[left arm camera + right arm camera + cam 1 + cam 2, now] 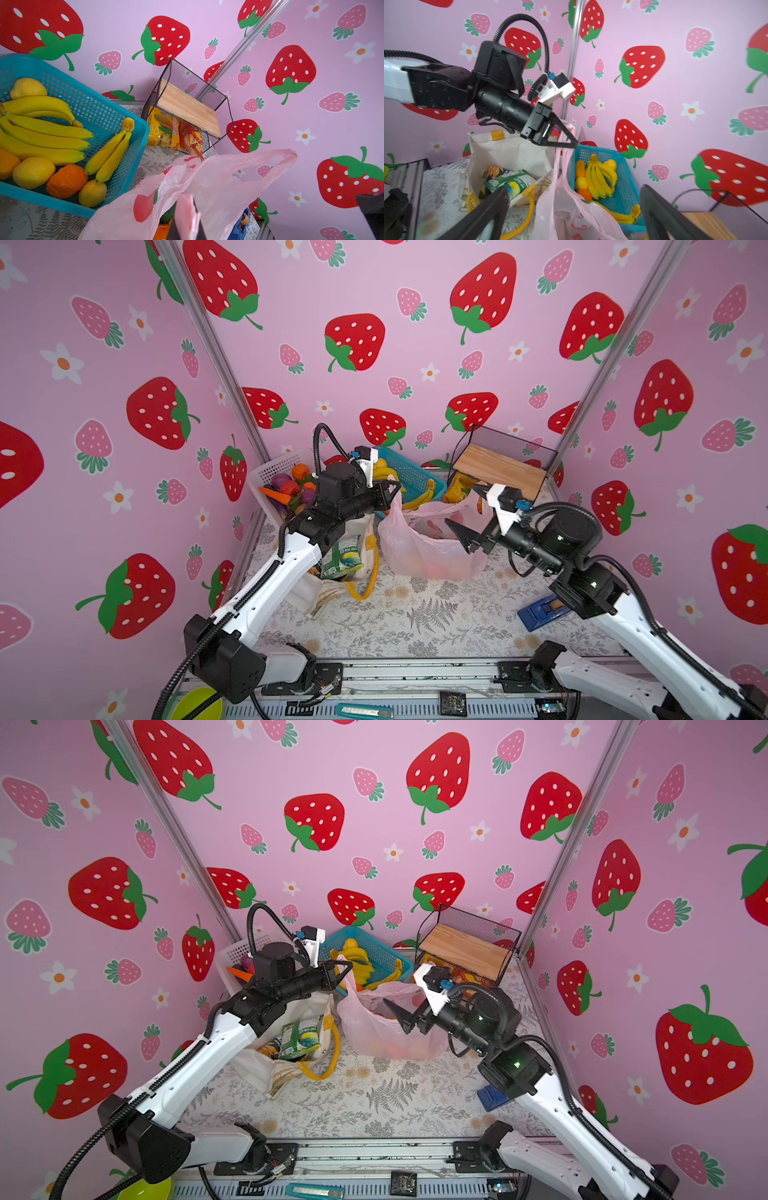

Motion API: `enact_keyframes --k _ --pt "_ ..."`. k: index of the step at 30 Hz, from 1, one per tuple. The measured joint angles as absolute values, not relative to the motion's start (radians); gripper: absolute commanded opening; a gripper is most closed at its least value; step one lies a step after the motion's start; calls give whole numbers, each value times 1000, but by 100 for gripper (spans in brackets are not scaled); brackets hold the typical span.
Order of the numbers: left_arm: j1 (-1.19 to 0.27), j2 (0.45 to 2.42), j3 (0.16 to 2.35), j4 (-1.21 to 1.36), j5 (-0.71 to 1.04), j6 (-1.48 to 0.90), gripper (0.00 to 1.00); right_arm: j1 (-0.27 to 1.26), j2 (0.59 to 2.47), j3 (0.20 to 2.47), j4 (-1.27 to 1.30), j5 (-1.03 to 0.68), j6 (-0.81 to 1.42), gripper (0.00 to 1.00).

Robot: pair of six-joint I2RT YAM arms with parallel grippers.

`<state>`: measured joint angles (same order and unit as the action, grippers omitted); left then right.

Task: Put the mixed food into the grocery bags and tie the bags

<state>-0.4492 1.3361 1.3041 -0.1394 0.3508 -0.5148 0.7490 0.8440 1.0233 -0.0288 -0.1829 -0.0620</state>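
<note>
Right wrist view: left gripper (pixel 569 143) jaws clamped on pink plastic bag (pixel 556 209) handle; right gripper (pixel 574 187) jaws wide, empty. Canvas tote (pixel 508 149) and bag loaded; tying apparently outstanding.

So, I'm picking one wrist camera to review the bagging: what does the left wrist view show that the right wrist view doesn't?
Only the left wrist view: yellow and red snack packets under the wooden shelf of the mesh rack. Only the right wrist view: the white tote holding a green packet, and the left arm, its jaws shut on a handle of the pink bag. Both: that bag and the blue basket of bananas.
</note>
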Motion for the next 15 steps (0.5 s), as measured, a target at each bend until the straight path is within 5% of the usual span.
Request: enact_keyframes --k 9,13,15 --pt "-434 1336 1304 -140 361 -508 0 355 788 648 150 -315 114 92" --pt "-429 1344 1304 -140 374 -508 4 348 931 571 323 -438 158 47" --pt "-427 1350 1304 -140 379 -504 21 349 996 570 397 -477 166 33"
